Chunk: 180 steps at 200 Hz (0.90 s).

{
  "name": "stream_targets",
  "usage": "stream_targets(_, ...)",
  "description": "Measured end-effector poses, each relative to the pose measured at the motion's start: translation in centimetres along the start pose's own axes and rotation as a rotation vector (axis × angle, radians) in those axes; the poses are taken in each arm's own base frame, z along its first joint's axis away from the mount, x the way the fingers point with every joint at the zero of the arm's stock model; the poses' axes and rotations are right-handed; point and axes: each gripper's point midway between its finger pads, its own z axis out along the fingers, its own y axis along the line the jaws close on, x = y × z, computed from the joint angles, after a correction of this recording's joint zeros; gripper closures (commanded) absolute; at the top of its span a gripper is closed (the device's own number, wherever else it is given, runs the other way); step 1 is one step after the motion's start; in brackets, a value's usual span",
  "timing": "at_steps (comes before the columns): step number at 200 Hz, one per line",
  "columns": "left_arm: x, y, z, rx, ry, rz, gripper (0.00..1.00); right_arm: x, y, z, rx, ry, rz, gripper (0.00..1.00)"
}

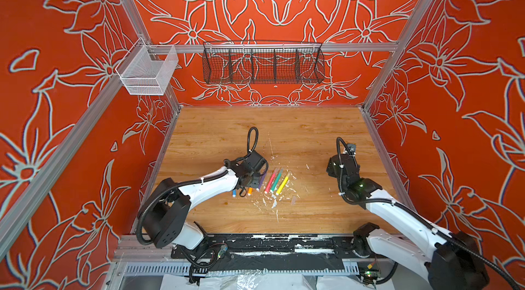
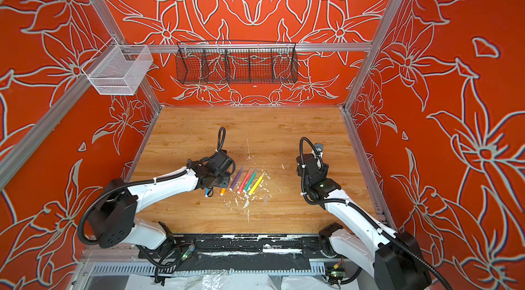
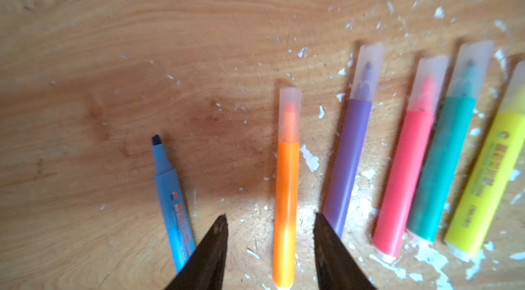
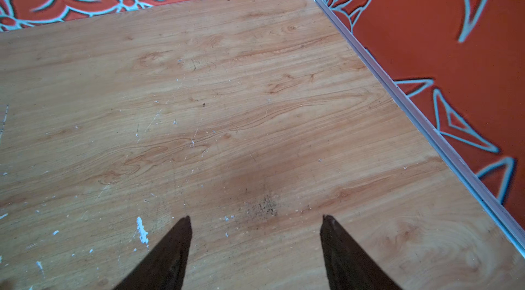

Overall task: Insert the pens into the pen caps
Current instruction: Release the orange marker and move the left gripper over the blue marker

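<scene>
In the left wrist view my left gripper (image 3: 271, 217) is open, and the orange pen (image 3: 286, 203) lies on the table between its jaws, untouched, with a clear cap (image 3: 289, 115) over its tip. Beside one jaw lies the blue pen (image 3: 170, 203) with its tip bare. On the other side the purple (image 3: 350, 160), pink (image 3: 403, 177), green (image 3: 443, 160) and yellow (image 3: 488, 183) pens lie side by side, all capped. One loose pen cap (image 1: 293, 200) rests to the right of the row. My right gripper (image 4: 255, 219) stands open over bare wood, away from the pens.
White paint flecks (image 1: 274, 203) litter the wooden table (image 1: 312, 138) around the pens. A black wire basket (image 1: 262, 62) hangs on the rail at the back and a white mesh basket on the left rail. Metal frame rails (image 4: 420, 121) edge the table.
</scene>
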Motion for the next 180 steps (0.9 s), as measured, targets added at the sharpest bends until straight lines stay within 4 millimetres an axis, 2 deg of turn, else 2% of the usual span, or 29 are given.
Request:
stream_targets(15,-1.1,1.4,-1.1,-0.003,-0.048,-0.056,0.53,0.0,0.0,0.0,-0.001,-0.002,0.001,0.27)
stream_targets(28,-1.3,3.2,-1.6,-0.016,-0.072,-0.117,0.53,-0.1,0.0,0.0,0.0,-0.002,0.001,0.27)
stream_targets(44,-0.7,5.3,-1.7,-0.041,-0.078,-0.188,0.54,-0.1,0.0,0.0,0.0,-0.002,0.001,0.27)
stream_targets(61,0.1,6.4,-1.9,-0.054,-0.078,-0.245,0.54,-0.1,0.0,0.0,0.0,-0.002,0.001,0.27)
stream_targets(96,2.2,6.6,-2.1,-0.022,-0.06,-0.33,0.54,0.0,0.0,0.1,0.001,0.0,-0.001,0.27)
stream_targets(139,5.3,6.6,-1.2,-0.012,0.028,-0.364,0.56,0.1,0.1,0.1,-0.002,0.002,-0.005,0.27)
stream_targets(180,6.4,6.3,-0.8,0.002,0.075,-0.376,0.58,0.5,-0.1,0.0,-0.01,0.008,-0.008,0.26)
